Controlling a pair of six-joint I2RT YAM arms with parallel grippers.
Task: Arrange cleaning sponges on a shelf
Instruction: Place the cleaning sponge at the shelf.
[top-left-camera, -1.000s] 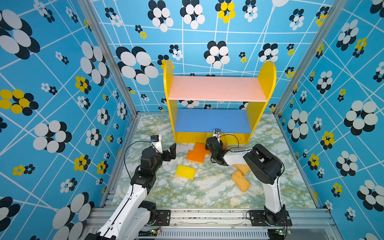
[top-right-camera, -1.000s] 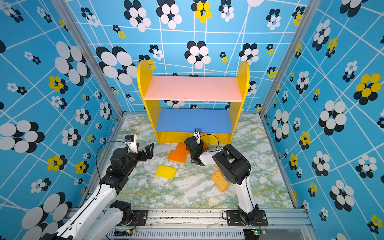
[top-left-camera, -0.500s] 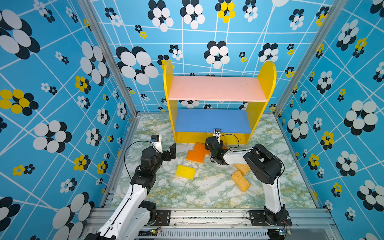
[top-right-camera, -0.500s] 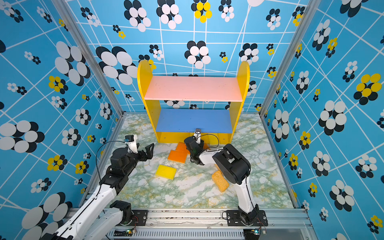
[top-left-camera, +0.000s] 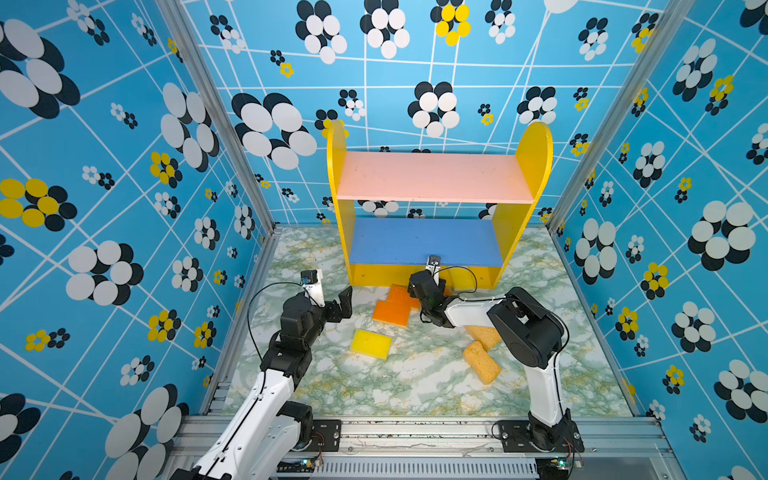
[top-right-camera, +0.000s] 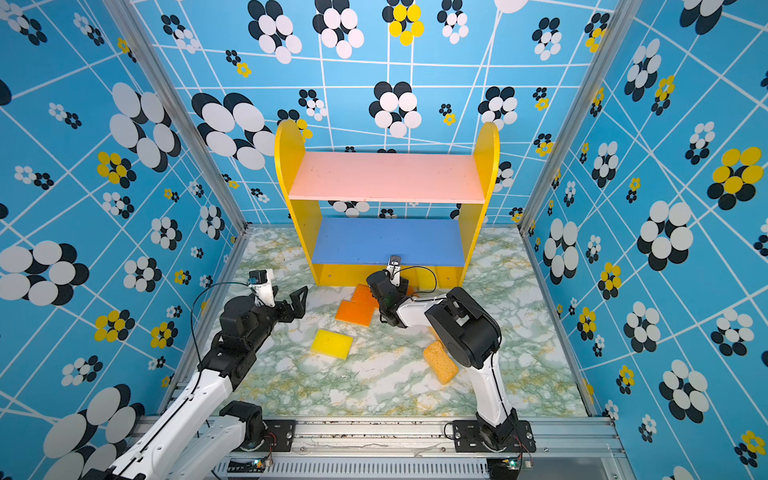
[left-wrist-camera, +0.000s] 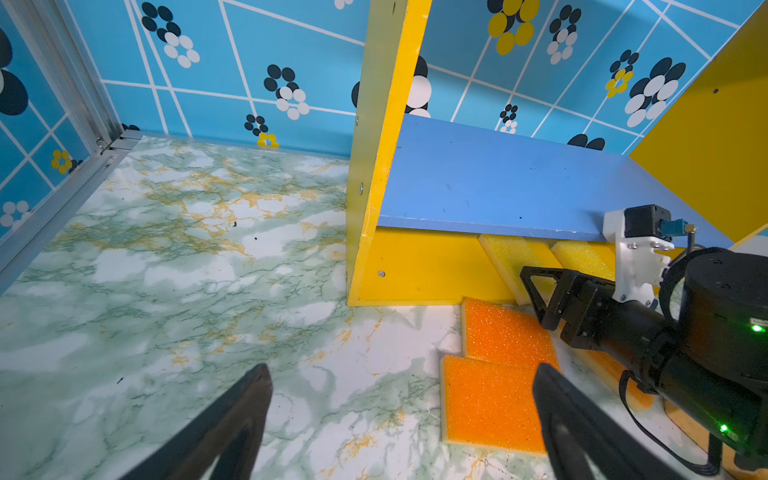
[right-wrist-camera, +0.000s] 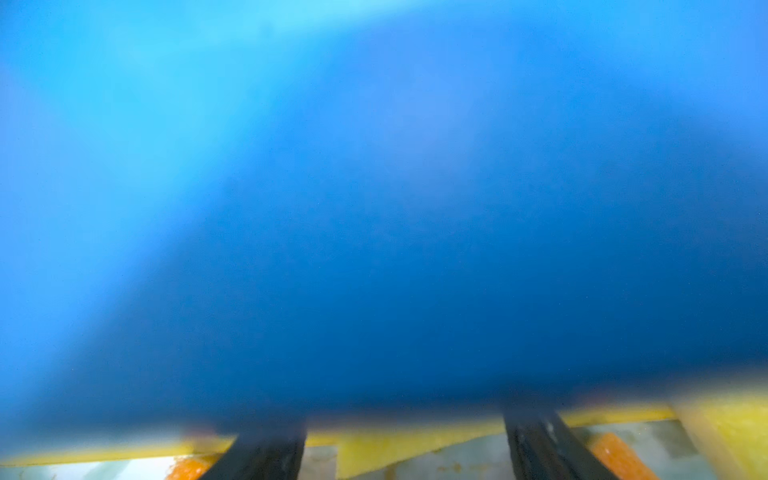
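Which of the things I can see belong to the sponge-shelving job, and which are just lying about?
Job:
shelf
lone yellow sponge
orange sponges before the shelf
tan porous blocks
yellow sponges under the blue board

Lying about:
no stray items seen
only fixtures: marble tabletop, flowered walls

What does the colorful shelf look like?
The shelf stands upright at the back of the marbled table. It looks like painted wood: two yellow round-topped sides, a bare pink top board, a bare blue middle board, a yellow base. Two yellow sponges sit on the base. The right gripper, open, reaches under the blue board. An orange sponge lies at the base's front.
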